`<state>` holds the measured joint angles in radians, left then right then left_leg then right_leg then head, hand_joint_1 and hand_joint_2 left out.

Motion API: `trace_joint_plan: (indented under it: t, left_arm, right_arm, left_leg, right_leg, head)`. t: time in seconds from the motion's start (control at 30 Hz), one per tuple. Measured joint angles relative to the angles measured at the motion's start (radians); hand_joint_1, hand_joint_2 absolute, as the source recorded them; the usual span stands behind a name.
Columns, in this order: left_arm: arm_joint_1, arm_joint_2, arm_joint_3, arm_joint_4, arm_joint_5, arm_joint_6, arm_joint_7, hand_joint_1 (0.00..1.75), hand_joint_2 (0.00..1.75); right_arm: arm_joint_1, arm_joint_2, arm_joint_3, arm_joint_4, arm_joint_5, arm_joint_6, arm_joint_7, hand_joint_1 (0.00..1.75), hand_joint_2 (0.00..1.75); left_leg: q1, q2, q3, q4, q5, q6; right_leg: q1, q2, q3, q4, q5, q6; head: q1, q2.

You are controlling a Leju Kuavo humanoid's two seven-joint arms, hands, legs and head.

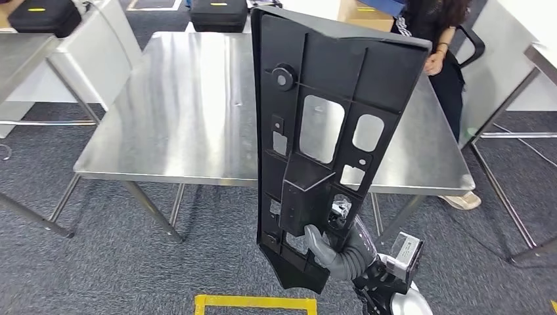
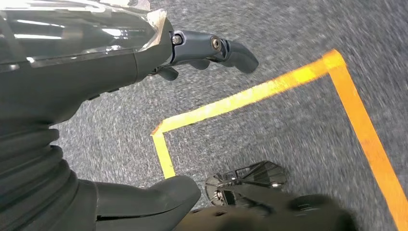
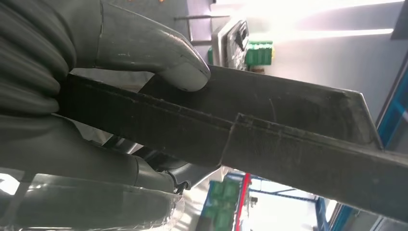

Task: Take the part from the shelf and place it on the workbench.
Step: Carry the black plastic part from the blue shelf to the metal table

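- The part [image 1: 322, 131] is a long, flat black plastic panel, moulded with ribs, raised bosses and several rounded-rectangle cutouts; it stands nearly upright in the centre of the head view, its broad angled top reaching the upper edge and its narrow pointed foot near the lower centre.
- The right hand [image 1: 335, 246] holds the part by its lower end: a thick, smooth grey thumb hooks over the panel's face, and a ribbed grey cuff runs down to the lower right of the frame.
- In the right wrist view the thumb [image 3: 178, 67] presses on the matte, faintly scuffed edge of the part [image 3: 288, 134], which crosses that frame as a dark stepped bar.
- The workbench [image 1: 190, 111] is a brushed stainless-steel table with a streaky sheen on slim metal legs, filling the upper middle of the head view behind the part, which is not resting on it.
- The left hand [image 2: 159, 62] holds nothing, its dark fingers loosely extended above coarse grey carpet [image 2: 288, 125] marked with orange-yellow tape [image 2: 260, 91] in angular lines.
- A person [image 1: 440, 46] in dark clothes sits at the bench's far right corner, upper right of the head view.
- A yellow tape outline [image 1: 256, 303] lies on the floor at the lower centre.
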<state>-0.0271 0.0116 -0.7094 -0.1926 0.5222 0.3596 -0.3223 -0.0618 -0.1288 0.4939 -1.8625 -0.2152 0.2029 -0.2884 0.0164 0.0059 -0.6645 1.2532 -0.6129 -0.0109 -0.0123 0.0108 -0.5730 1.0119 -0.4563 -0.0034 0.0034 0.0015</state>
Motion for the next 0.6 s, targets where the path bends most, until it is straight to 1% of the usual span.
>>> trace_joint_plan:
  t: [0.03,0.07,0.1,0.13,0.17,0.2,0.23,0.27,0.3,0.33,0.37,0.4,0.43,0.47,0.5,0.53,0.57,0.6]
  left_arm:
    - [0.0,-0.001,0.0,0.0,0.0,0.0,0.0,0.0,1.75]
    - [0.0,-0.001,0.0,0.0,0.0,0.0,0.0,0.0,1.75]
    - [0.0,-0.002,0.0,0.0,0.0,0.0,0.0,0.0,1.75]
    - [0.0,-0.002,0.0,0.0,0.0,0.0,0.0,0.0,1.75]
    - [0.0,-0.001,0.0,0.0,0.0,0.0,0.0,0.0,1.75]
    - [0.0,-0.001,0.0,0.001,0.0,0.0,0.0,0.0,1.75]
    - [0.0,-0.001,0.0,0.001,0.0,0.0,0.0,0.0,1.75]
    - [0.0,-0.001,0.0,0.001,0.0,0.0,0.0,0.0,1.75]
    - [-0.001,-0.002,0.0,0.001,0.0,0.0,0.0,0.0,1.75]
    - [-0.002,-0.003,0.0,0.001,0.0,0.0,0.0,0.0,1.75]
    - [-0.002,-0.004,0.0,0.0,0.0,0.0,0.0,0.0,1.75]
    - [-0.003,-0.004,0.0,0.0,0.0,0.0,0.0,0.0,1.75]
    - [-0.003,-0.004,0.0,0.0,0.0,0.0,0.0,0.0,1.75]
    - [-0.003,-0.003,0.0,0.0,0.0,0.0,0.0,0.0,1.75]
    - [-0.003,-0.003,0.0,0.0,0.0,-0.001,0.0,0.0,1.75]
    - [-0.003,-0.003,0.0,0.0,0.0,-0.001,0.0,0.0,1.75]
    - [-0.003,-0.003,0.0,0.0,0.0,-0.001,0.0,0.0,1.75]
    - [-0.003,-0.003,0.0,0.0,0.0,-0.003,0.0,0.0,1.75]
  right_arm:
    - [0.001,0.0,0.0,0.0,0.0,0.0,0.0,1.75,1.75]
    - [0.002,0.0,0.0,0.0,0.0,0.001,0.0,1.75,1.75]
    - [0.002,0.0,0.0,0.0,0.0,0.001,0.001,1.75,1.75]
    - [0.002,0.0,0.0,0.0,0.0,0.001,0.001,1.75,1.75]
    - [0.002,0.0,0.0,0.0,0.0,0.001,0.001,1.75,1.75]
    - [0.001,0.0,0.0,0.0,0.0,0.001,0.001,1.75,1.75]
    - [0.0,-0.001,0.0,0.0,0.0,0.001,0.001,1.75,1.75]
    - [0.0,-0.001,0.0,0.0,0.0,0.001,0.001,1.75,1.75]
    - [0.0,-0.001,0.0,0.0,0.0,0.001,0.001,1.75,1.75]
    - [0.001,-0.002,0.0,0.0,0.0,0.001,0.001,1.75,1.75]
    - [0.001,-0.002,-0.001,0.0,0.0,0.001,0.001,1.75,1.75]
    - [0.0,-0.002,-0.001,0.0,0.0,0.001,0.001,1.75,1.75]
    - [-0.001,-0.003,-0.002,-0.001,0.0,0.0,0.0,1.75,1.75]
    - [-0.002,-0.003,-0.002,-0.001,0.0,-0.001,0.0,1.75,1.75]
    - [-0.002,-0.003,-0.002,0.0,0.002,-0.003,0.0,1.75,1.75]
    - [0.0,-0.003,-0.002,0.0,0.003,-0.004,0.0,1.75,1.75]
    - [0.001,-0.004,-0.003,0.0,0.004,-0.006,0.0,1.75,1.75]
    - [0.001,-0.004,-0.003,0.0,0.004,-0.006,0.0,1.75,1.75]
  left_leg:
    - [0.0,-0.003,-0.027,0.043,-0.008,-0.001]
    - [0.0,-0.005,-0.038,0.05,0.005,0.0]
    - [0.0,-0.009,-0.03,0.017,0.037,0.002]
    - [0.001,-0.017,-0.006,-0.045,0.079,0.005]
    - [0.003,-0.039,0.023,-0.114,0.113,0.009]
    - [0.005,-0.059,0.048,-0.17,0.134,0.012]
    - [0.005,-0.074,0.065,-0.204,0.143,0.016]
    - [0.002,-0.081,0.072,-0.217,0.141,0.02]
    - [-0.001,-0.071,0.076,-0.221,0.142,0.024]
    - [-0.002,-0.059,0.079,-0.225,0.144,0.03]
    - [-0.001,-0.048,0.082,-0.23,0.146,0.037]
    - [0.002,-0.037,0.086,-0.235,0.148,0.044]
    - [0.003,-0.026,0.089,-0.239,0.149,0.049]
    - [0.003,-0.017,0.09,-0.24,0.148,0.053]
    - [0.002,-0.008,0.09,-0.24,0.147,0.054]
    - [0.002,0.0,0.09,-0.24,0.146,0.054]
    - [0.003,0.007,0.091,-0.24,0.145,0.054]
    - [0.004,0.011,0.092,-0.24,0.144,0.052]
  right_leg:
    - [0.001,0.014,0.0,0.0,-0.001,-0.001]
    - [0.002,0.028,0.002,0.0,-0.001,-0.001]
    - [0.003,0.042,0.004,0.001,-0.002,-0.001]
    - [0.002,0.055,0.006,0.001,-0.003,0.0]
    - [0.003,0.068,0.007,0.001,-0.004,0.002]
    - [0.005,0.08,0.007,0.002,-0.006,0.005]
    - [0.005,0.09,0.004,0.003,-0.007,0.01]
    - [0.005,0.1,0.0,0.003,-0.006,0.016]
    - [0.003,0.11,-0.004,0.002,-0.005,0.022]
    - [0.0,0.112,-0.008,0.003,-0.005,0.028]
    - [0.001,0.099,-0.014,0.013,-0.01,0.032]
    - [0.003,0.075,-0.029,0.039,-0.022,0.034]
    - [0.004,0.046,-0.054,0.088,-0.043,0.034]
    - [0.004,0.022,-0.088,0.152,-0.068,0.032]
    - [0.001,0.009,-0.124,0.22,-0.092,0.032]
    - [-0.002,0.003,-0.151,0.271,-0.106,0.035]
    - [-0.005,0.0,-0.161,0.287,-0.104,0.042]
    - [-0.009,-0.002,-0.148,0.261,-0.088,0.052]
  head:
    - [0.0,0.0]
    - [0.0,0.0]
    - [-0.001,0.0]
    - [-0.001,0.0]
    - [0.0,0.0]
    - [0.0,0.0]
    - [0.0,0.0]
    - [0.001,0.0]
    - [0.0,0.0]
    - [0.0,0.0]
    - [0.001,0.0]
    - [0.004,0.0]
    - [0.007,0.0]
    - [0.009,0.0]
    - [0.011,0.0]
    - [0.011,0.0]
    - [0.011,0.0]
    - [0.011,0.0]
